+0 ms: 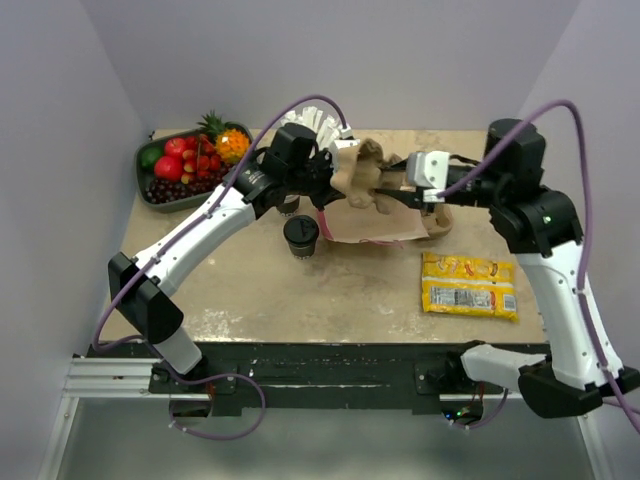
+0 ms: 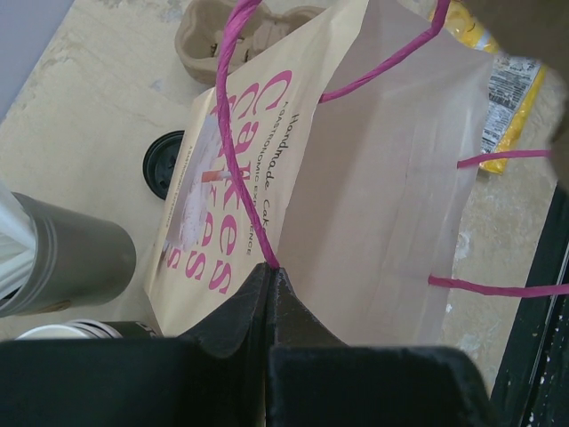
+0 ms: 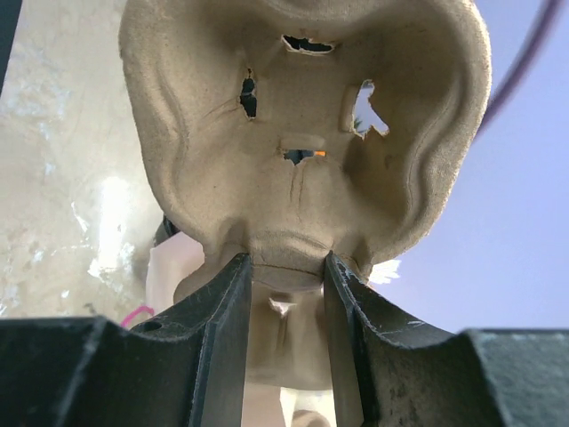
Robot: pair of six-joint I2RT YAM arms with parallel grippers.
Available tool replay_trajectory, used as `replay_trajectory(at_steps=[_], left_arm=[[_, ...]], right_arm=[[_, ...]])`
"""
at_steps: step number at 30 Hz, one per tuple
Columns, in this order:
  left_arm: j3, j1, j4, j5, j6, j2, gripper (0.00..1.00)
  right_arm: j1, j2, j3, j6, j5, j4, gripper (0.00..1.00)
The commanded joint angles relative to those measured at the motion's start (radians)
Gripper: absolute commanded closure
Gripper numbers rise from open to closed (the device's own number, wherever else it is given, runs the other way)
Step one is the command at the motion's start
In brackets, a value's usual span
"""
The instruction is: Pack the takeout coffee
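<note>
The takeout coffee (image 1: pixel 301 236), a dark-brown cup with a black lid, stands on the table just left of a paper bag (image 1: pixel 375 228). Another black lid shows in the left wrist view (image 2: pixel 163 165). My left gripper (image 1: pixel 322 195) is shut on the bag's pink handle (image 2: pixel 233 116), its closed tips (image 2: pixel 269 267) at the bag's mouth; the bag (image 2: pixel 382 178) is printed with pink "Cakes" lettering. My right gripper (image 1: pixel 395 195) is shut on a tan pulp cup carrier (image 3: pixel 302 107), which it holds in the air over the bag (image 1: pixel 365 172).
A grey holder of white straws (image 2: pixel 71 253) and a stack of lidless cups (image 2: pixel 62 331) stand by the left gripper. A second pulp carrier (image 2: pixel 209 36) lies beyond the bag. A yellow snack packet (image 1: pixel 469 285) lies front right. A fruit tray (image 1: pixel 190 160) sits back left.
</note>
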Motion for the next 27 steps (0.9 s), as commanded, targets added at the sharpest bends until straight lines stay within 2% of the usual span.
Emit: replay_trajectory(at_steps=[1,8,12,15,21,27], left_arm=[[0.037,-0.002,0.011,0.015,0.001,-0.006,1.00],[0.044,0.003,0.005,0.030,0.000,-0.010,1.00],[0.044,0.015,0.005,0.047,-0.006,-0.007,1.00],[0.051,0.026,0.002,0.067,-0.008,-0.006,1.00],[0.061,0.037,-0.006,0.105,-0.009,-0.004,1.00],[0.054,0.037,-0.008,0.133,-0.012,-0.009,1.00]], right_arm=[[0.080,0.009,-0.017,0.022,0.101,0.032,1.00],[0.114,-0.058,-0.152,-0.204,0.093,-0.001,1.00],[0.123,-0.089,-0.209,-0.399,0.098,-0.066,1.00],[0.123,-0.092,-0.232,-0.467,0.114,-0.104,1.00],[0.123,-0.074,-0.277,-0.496,0.150,-0.117,1.00],[0.125,-0.034,-0.283,-0.441,0.191,-0.083,1.00]])
